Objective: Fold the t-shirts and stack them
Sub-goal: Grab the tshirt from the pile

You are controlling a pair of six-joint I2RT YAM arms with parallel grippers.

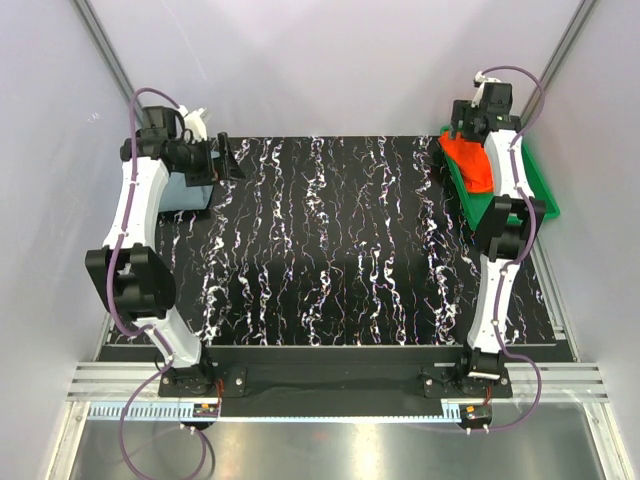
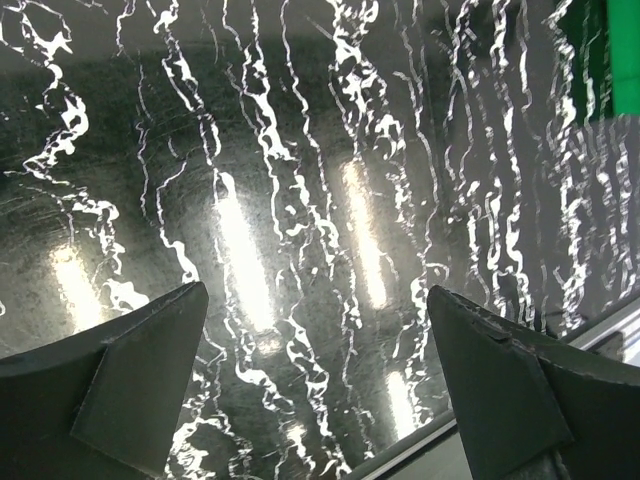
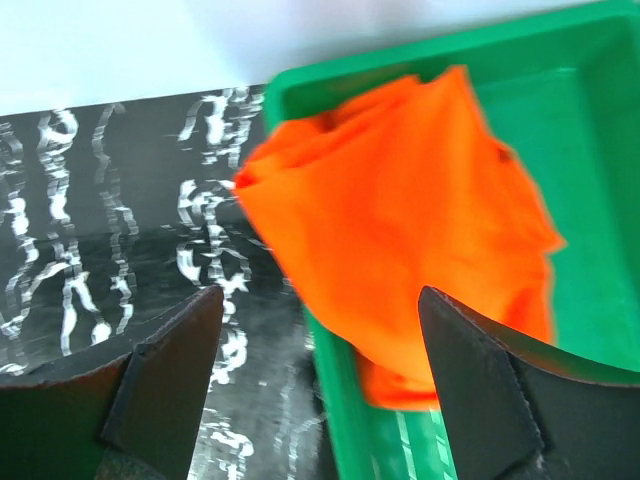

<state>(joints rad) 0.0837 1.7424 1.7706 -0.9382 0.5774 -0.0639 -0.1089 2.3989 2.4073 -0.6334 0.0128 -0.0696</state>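
Note:
The orange-red t-shirt [image 1: 470,160] lies crumpled in the far-left end of a green tray [image 1: 535,195] at the table's far right. In the right wrist view the same t-shirt [image 3: 400,200] spills over the tray's rim [image 3: 340,390]. My right gripper [image 1: 460,130] hovers just above it, open, with nothing between its fingers [image 3: 320,290]. At the far left lies the grey-blue t-shirt [image 1: 190,195], partly hidden under my left arm. My left gripper [image 1: 230,160] is beside it, open and empty [image 2: 315,290], over bare tabletop.
The table is a black mat with white marbling [image 1: 340,240], bounded by white walls at the back and sides. The green tray [image 2: 622,60] shows at the top right of the left wrist view. The mat's edge [image 2: 420,450] runs below the left fingers.

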